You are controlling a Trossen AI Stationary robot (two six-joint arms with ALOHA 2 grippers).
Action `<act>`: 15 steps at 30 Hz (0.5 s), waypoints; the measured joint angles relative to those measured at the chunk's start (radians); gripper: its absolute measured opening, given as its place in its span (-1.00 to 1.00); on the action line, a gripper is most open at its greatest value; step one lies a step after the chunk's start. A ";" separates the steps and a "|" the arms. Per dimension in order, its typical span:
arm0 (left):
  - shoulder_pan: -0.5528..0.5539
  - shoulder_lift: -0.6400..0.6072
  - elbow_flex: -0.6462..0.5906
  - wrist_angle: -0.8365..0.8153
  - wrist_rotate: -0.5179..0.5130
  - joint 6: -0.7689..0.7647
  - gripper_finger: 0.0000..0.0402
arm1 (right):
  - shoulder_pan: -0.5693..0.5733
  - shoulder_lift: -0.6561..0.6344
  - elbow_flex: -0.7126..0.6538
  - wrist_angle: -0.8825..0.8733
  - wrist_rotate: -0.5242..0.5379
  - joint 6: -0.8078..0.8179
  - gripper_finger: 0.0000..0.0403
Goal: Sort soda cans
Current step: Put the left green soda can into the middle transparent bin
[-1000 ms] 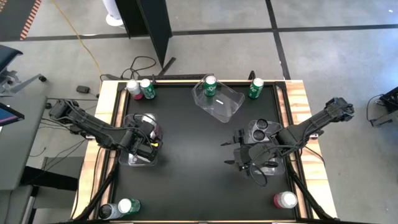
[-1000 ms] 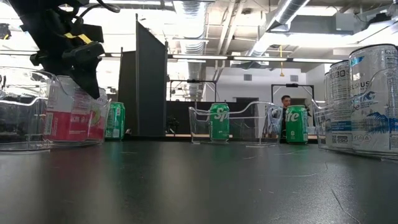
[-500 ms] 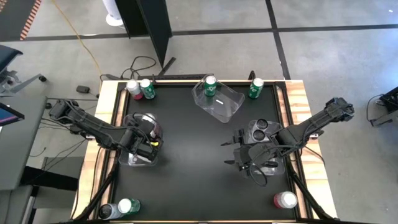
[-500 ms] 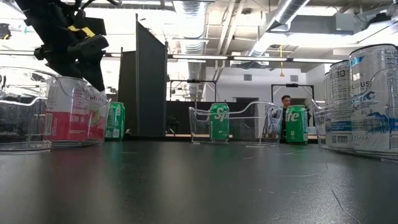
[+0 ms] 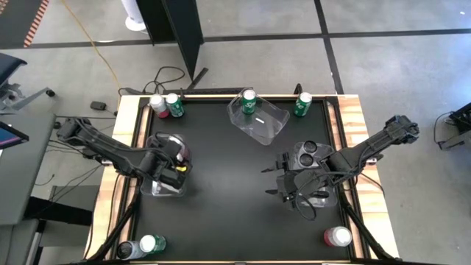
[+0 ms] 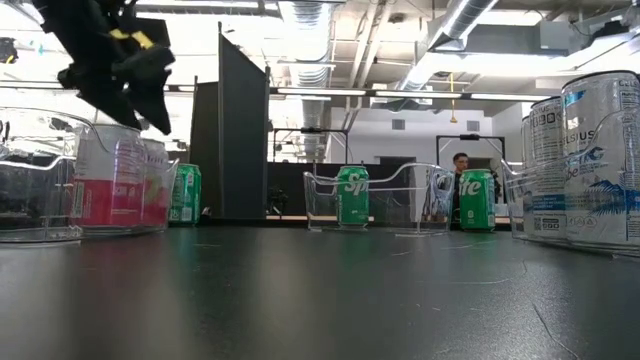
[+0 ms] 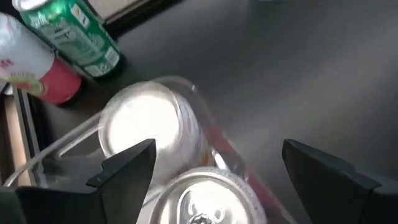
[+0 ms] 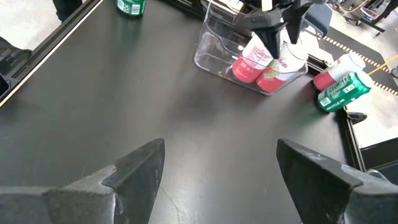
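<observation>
Left gripper hangs above the clear bin at the table's left side, fingers spread and holding nothing; two red cans stand inside the bin. Right gripper waits with fingers apart over bare table beside the bin of white-and-blue cans. My read: a red can is just delivered, so the next move calls for clearing the bin's rim and reaching for a loose can (perhaps the red one at the far-left corner, touching a green can)
</observation>
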 joint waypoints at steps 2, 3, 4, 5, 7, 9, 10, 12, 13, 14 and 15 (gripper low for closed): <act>-0.001 -0.009 0.023 -0.015 -0.017 0.009 0.72 | 0.000 0.000 0.000 0.000 0.000 0.000 0.63; -0.001 -0.010 0.036 -0.023 -0.021 0.015 0.72 | 0.000 0.000 0.000 0.000 0.000 0.000 0.63; -0.002 -0.009 0.051 -0.035 -0.027 0.023 0.72 | 0.000 0.000 0.000 0.000 0.000 0.000 0.63; -0.002 -0.009 0.064 -0.046 -0.035 0.027 0.72 | 0.000 0.000 0.000 0.000 0.000 0.000 0.63; -0.002 -0.008 0.091 -0.065 -0.046 0.041 0.72 | 0.000 0.000 0.000 0.000 0.000 0.000 0.63; -0.002 -0.008 0.115 -0.075 -0.057 0.057 0.72 | 0.000 0.000 0.000 0.000 0.000 0.000 0.63; -0.002 -0.008 0.128 -0.083 -0.066 0.065 0.72 | 0.000 0.000 0.000 0.000 0.000 0.000 0.63; -0.002 -0.008 0.155 -0.097 -0.089 0.082 0.72 | 0.000 0.000 0.000 0.000 0.000 0.000 0.63; -0.002 -0.008 0.169 -0.100 -0.100 0.095 0.72 | 0.000 0.000 0.000 0.000 0.000 0.000 0.63; -0.002 -0.008 0.182 -0.101 -0.109 0.108 0.72 | 0.000 0.000 0.000 0.000 0.000 0.000 0.63; 0.001 -0.008 0.193 -0.103 -0.123 0.124 0.72 | 0.000 0.000 0.000 0.000 0.000 0.000 0.63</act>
